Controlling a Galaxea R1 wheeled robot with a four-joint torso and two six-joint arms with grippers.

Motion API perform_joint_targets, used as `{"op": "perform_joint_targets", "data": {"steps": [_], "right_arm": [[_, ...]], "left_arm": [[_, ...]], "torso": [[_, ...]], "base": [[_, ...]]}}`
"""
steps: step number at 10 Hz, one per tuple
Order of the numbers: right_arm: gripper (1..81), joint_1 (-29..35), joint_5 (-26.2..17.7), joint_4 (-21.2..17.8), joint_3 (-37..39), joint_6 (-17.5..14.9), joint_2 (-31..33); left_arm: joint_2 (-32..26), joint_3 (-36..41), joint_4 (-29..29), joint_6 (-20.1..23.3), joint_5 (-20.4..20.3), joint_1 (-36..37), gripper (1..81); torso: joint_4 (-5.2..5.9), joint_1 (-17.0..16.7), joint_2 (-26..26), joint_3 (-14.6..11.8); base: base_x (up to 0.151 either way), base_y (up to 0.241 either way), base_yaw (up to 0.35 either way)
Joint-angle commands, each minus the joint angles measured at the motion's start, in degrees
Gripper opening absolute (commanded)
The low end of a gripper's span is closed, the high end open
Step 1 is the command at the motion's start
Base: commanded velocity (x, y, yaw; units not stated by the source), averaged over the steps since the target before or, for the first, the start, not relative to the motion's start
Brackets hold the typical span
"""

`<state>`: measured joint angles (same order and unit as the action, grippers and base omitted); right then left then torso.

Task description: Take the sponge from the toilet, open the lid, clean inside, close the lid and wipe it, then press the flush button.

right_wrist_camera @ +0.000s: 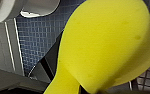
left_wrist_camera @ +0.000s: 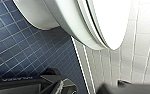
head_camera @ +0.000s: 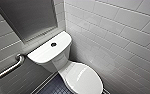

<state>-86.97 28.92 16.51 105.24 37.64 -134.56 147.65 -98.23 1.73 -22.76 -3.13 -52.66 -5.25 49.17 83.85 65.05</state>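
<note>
The sponge [right_wrist_camera: 103, 45] is off the toilet [head_camera: 63, 65] and pinched at its narrow end by the right hand [right_wrist_camera: 74, 88], bulging yellow above the blue tiled floor [right_wrist_camera: 33, 37]. Whether the left hand [left_wrist_camera: 93, 89] is spread or pressed together I cannot tell; it sits low beside the bowl, near the white wall tiles [left_wrist_camera: 141, 50].

From the head view the lid [head_camera: 82, 77] lies shut, with the tank at its 10 o'clock and the flush button [head_camera: 53, 44] in the middle of the tank top. A grab bar [head_camera: 8, 69] runs at the tank's 8 o'clock.

Pickup looks done, so opening the lid seems the step in hand. That likely calls for catching the lid's front edge alone, not the seat ring, and swinging it up toward the tank.
</note>
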Motion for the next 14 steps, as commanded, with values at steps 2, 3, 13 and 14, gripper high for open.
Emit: {"op": "perform_joint_targets", "data": {"steps": [2,3,13,14], "right_arm": [[1.0,-0.88,-2.55,1.42,2.15,0.59,1.2],[1.0,-0.89,-2.55,1.42,2.59,0.59,1.02],[1.0,-0.89,-2.64,1.51,4.26,0.67,-0.21],[1.0,-0.89,-2.64,1.51,4.26,0.59,-0.38]], "left_arm": [[0.71,1.2,0.29,-5.09,0.07,5.24,81.1],[1.77,-0.03,0.38,-5.89,-1.17,5.68,81.1],[6.43,-4.78,0.29,-11.07,-7.59,8.85,81.1],[6.61,-4.87,0.29,-11.95,-8.99,8.93,81.1]], "torso": [[0.0,0.0,0.0,0.02],[0.0,0.0,0.0,0.02],[0.0,0.02,-0.02,2.1],[0.0,0.04,-0.02,2.08]], "base": [[0.0,0.0,0.0],[0.0,0.0,0.0],[0.0,0.0,0.0],[0.0,0.0,0.0]]}}
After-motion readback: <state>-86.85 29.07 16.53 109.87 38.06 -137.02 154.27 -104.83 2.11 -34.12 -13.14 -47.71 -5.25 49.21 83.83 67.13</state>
